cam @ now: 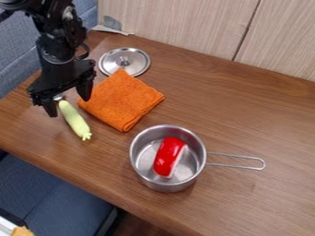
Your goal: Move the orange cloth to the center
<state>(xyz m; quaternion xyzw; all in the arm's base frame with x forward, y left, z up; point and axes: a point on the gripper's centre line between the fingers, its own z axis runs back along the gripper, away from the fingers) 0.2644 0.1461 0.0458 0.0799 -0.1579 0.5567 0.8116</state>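
Observation:
In the upper left of the camera view my gripper [67, 105] hangs over the table, its two fingers spread apart with nothing held between them. The folded orange cloth [121, 100] lies flat on the wood just right of the gripper, one corner close to the right finger. Below the gripper and left of the cloth is a pale yellow-green toy vegetable [75, 120], its upper end near the fingers.
A round metal lid [125, 61] sits behind the cloth, by its top corner. In front of the cloth stands a steel pot [140, 174] holding a red toy piece [167, 157], handle pointing right. A wooden panel [178, 23] borders the table [258, 106] at the back.

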